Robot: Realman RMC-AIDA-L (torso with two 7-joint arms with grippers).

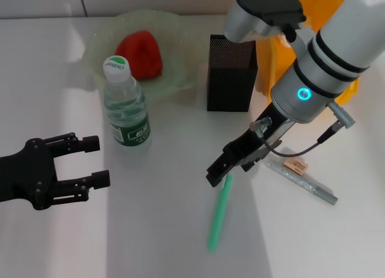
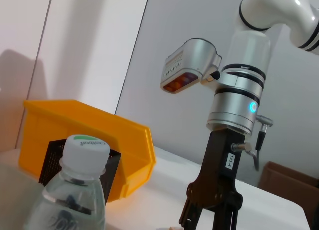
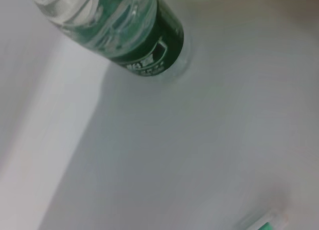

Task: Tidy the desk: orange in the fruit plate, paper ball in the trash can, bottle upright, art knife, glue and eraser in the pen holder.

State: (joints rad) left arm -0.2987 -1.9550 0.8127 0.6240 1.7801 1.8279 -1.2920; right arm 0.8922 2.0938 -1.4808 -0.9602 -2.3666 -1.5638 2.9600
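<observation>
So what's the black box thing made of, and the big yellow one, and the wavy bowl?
The pen holder looks like black metal mesh: its walls are dotted with tiny holes. The trash can seems to be smooth, slightly shiny yellow-orange plastic with thin moulded walls. The fruit plate looks like pale-green see-through plastic, though glass can't be ruled out; light passes through its scalloped rim.

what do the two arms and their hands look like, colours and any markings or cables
The left hand is all black with blocky ribbed fingers. The right hand is black too, on a white and silver arm with black bands, a glowing cyan ring, a thin black cable and a small white label.
</observation>
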